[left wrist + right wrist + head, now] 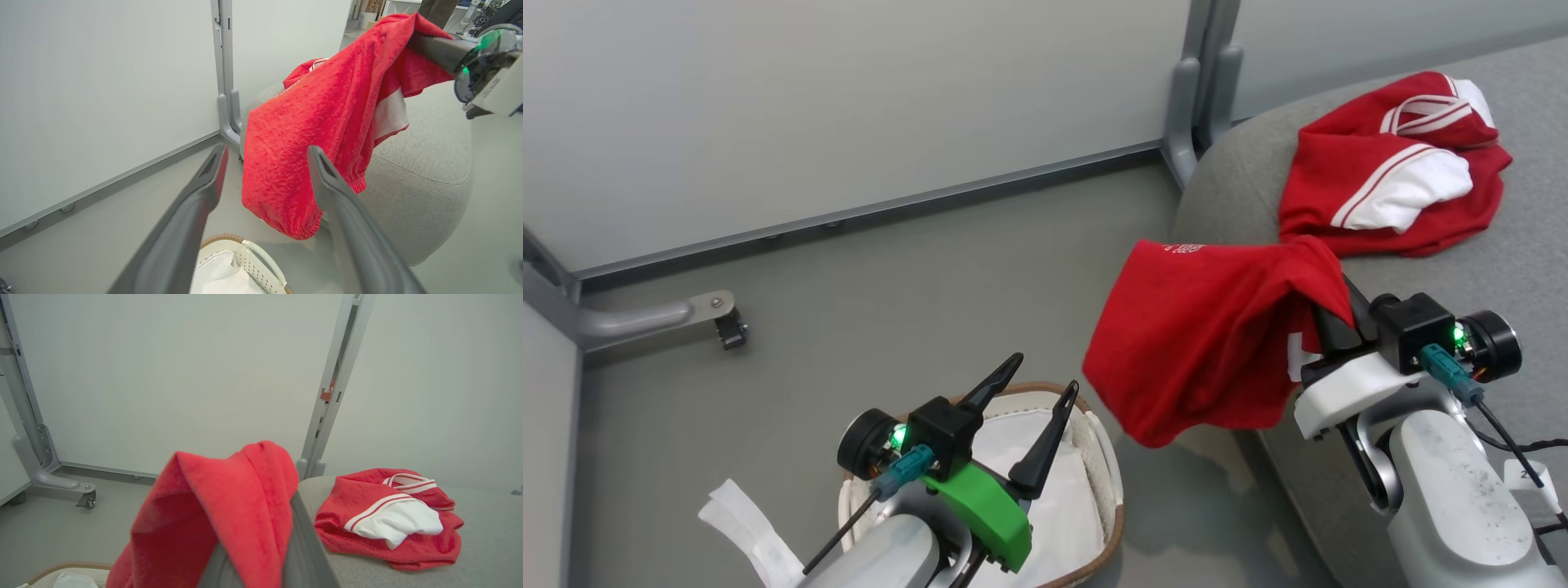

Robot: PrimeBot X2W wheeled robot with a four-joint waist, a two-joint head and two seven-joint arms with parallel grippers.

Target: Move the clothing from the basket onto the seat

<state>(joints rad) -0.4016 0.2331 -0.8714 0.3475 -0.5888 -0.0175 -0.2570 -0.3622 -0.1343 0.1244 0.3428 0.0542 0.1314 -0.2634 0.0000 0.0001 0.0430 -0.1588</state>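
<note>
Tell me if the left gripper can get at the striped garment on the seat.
Probably not directly: the red garment held by the right gripper hangs between the left gripper and the striped garment.

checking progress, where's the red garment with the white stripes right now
In the head view the striped garment lies at the upper right on the grey seat, just beyond the second red garment hanging from the right pincer.

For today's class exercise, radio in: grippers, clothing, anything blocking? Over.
Right gripper shut on red garment, hanging at seat edge. Left gripper open over basket. Striped garment lying on seat. Held garment blocking left gripper's way to it.
</note>
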